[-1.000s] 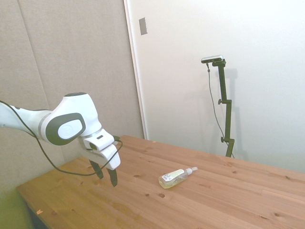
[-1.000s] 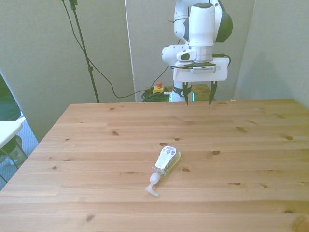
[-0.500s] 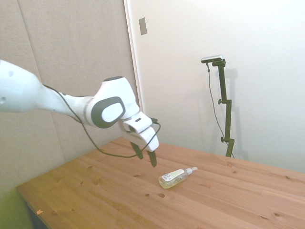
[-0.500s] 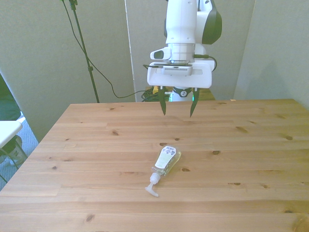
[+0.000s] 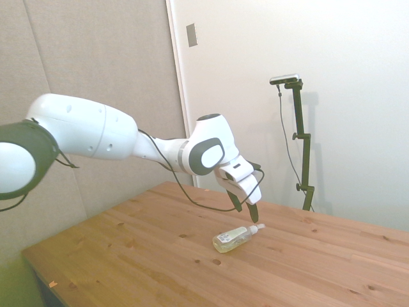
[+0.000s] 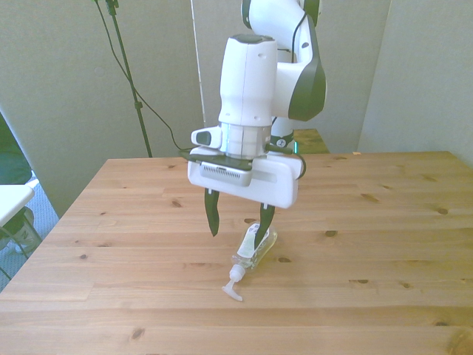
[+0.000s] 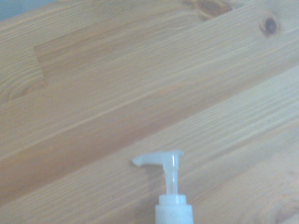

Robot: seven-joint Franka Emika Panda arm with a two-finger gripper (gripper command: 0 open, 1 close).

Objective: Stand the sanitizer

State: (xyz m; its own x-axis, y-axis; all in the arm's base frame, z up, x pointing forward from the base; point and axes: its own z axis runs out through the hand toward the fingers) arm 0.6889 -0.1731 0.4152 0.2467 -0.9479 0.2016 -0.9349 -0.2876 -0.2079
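A: Sanitizer bottle (image 5: 234, 238) flat on its side, mid bench (image 6: 384, 222), not yet stood up. Label face turned up, white pump nozzle (image 6: 233, 284) pointing off toward the near edge in the front view. Yellowish liquid pooled along the low side, as expected of a lying bottle.

B: Gripper (image 6: 239, 222) hanging just above the bottle, fingers spread wide, nothing between them. No contact visible. One fingertip (image 6: 214, 222) off to the front view's left of the body, the other crossing in front of the label end.

A: Spread probably set to span the slim body across its width. Poised over the neck-and-pump end rather than the base; likely chosen so the bottle can pivot up onto its base.

B: Wrist camera filled with bare wood grain and the pump head (image 7: 161, 161) only, slightly soft. Consistent with the wrist tilted toward the nozzle end, as in the side view.

A: Judgement: approach stage, descent and closing still to come. Clear plastic, round section, so apt to roll or slip if pinched off-centre.

B: Bench around the bottle bare; room to tip upright.
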